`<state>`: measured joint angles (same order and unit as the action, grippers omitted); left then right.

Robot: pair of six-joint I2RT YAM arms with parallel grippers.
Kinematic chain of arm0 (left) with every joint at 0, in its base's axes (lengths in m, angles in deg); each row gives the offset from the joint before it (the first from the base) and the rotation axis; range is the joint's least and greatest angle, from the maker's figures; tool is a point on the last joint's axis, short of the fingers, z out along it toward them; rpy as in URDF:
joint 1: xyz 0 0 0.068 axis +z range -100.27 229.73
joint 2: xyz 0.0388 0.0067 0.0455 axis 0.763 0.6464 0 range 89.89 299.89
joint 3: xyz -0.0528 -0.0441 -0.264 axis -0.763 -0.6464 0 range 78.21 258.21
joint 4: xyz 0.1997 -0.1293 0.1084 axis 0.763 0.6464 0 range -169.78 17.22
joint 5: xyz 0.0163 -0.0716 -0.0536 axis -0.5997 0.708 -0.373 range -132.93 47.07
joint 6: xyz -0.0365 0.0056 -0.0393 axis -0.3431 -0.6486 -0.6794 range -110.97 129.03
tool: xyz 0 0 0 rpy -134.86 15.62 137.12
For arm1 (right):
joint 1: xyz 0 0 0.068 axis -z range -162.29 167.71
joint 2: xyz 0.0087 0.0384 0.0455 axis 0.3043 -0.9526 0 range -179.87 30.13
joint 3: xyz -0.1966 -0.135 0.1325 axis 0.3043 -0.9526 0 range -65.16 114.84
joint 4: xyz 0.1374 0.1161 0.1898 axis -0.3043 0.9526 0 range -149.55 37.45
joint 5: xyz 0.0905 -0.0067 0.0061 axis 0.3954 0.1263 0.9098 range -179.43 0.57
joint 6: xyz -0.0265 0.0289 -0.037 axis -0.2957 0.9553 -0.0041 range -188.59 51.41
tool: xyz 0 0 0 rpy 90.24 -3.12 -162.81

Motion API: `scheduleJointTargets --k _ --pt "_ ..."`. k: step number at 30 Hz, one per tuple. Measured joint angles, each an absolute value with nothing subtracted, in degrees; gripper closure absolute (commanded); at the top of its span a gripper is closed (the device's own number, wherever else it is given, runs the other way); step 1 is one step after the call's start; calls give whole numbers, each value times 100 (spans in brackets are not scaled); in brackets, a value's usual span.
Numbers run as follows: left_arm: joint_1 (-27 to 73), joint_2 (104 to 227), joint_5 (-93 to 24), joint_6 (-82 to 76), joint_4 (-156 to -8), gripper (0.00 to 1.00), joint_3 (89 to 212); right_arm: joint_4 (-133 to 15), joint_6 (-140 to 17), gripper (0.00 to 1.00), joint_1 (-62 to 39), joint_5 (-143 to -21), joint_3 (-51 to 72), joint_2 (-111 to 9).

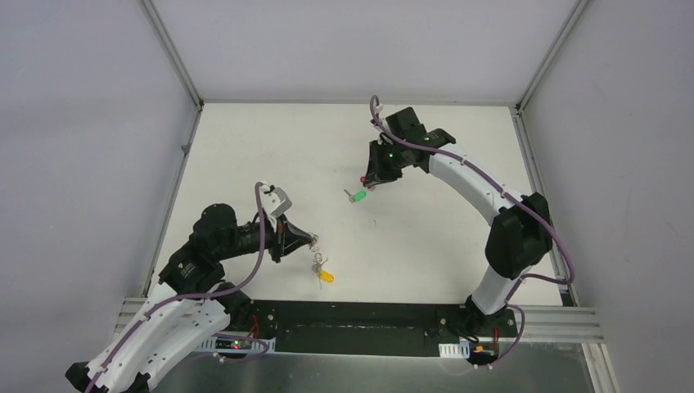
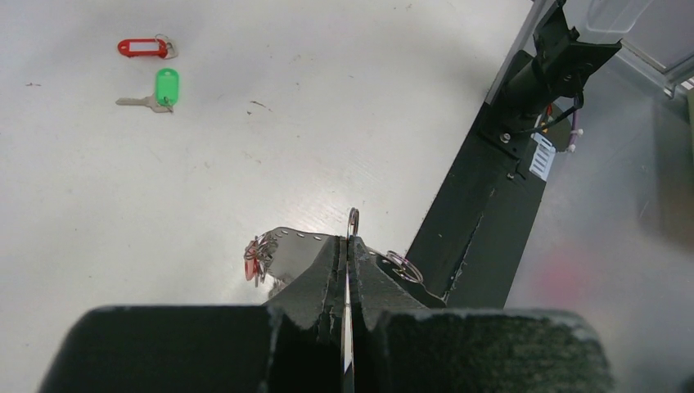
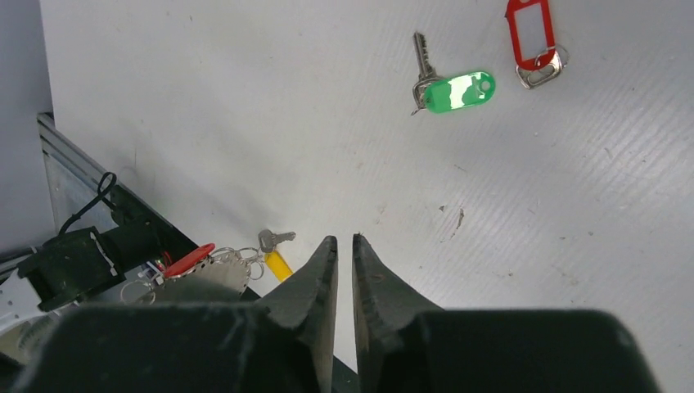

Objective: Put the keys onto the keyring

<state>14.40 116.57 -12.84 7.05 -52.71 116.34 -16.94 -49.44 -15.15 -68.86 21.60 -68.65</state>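
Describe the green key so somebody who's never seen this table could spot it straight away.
On the white table, look near the middle, just beside the tip of the right arm. Two small tagged things lie there close together. The green-tagged key is the one with a bare silver blade showing; the red tag beside it shows none.

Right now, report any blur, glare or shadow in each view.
Top external: even, soft light, faint shadows, all sharp. Left wrist: the left tool looms close and soft; the area past the edge of the table is blurred. Right wrist: white glare on the green tag; table grain crisp.
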Motion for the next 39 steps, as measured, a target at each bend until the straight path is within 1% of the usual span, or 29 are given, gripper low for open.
scheduleJointTargets --k 3,8,10,13,16,24,29,34,39 --pt "1440 11851 -1288 664 -5271 100 11677 -1709 -4791 81 -1532 -6966 2160 -7013" --pt "1440 11978 -1306 550 -5269 100 11695 -1631 -4548 74 -1714 -7428 2250 -7730" --pt "1440 11974 -1310 522 -5269 100 11695 -1451 -4487 71 -1849 -7605 2529 -8183" --pt "1440 11888 -1345 502 -5269 100 11695 -1290 -4424 70 -2026 -7852 3047 -8821" --pt "1440 11760 -1391 493 -5269 100 11695 -1194 -4356 70 -2118 -8007 3408 -9206" --pt "1440 11563 -1422 498 -5271 100 11695 -953 -4192 75 -2109 -8225 4191 -9682" --pt "1440 11558 -1406 517 -5271 100 11693 -855 -4163 74 -2107 -8308 4256 -9728" --pt "1440 11563 -1343 528 -5278 100 11693 -765 -4163 71 -2107 -8453 4263 -9778" --pt "1440 11565 -1251 530 -5285 100 11666 -656 -4166 73 -2118 -8534 4333 -9947"
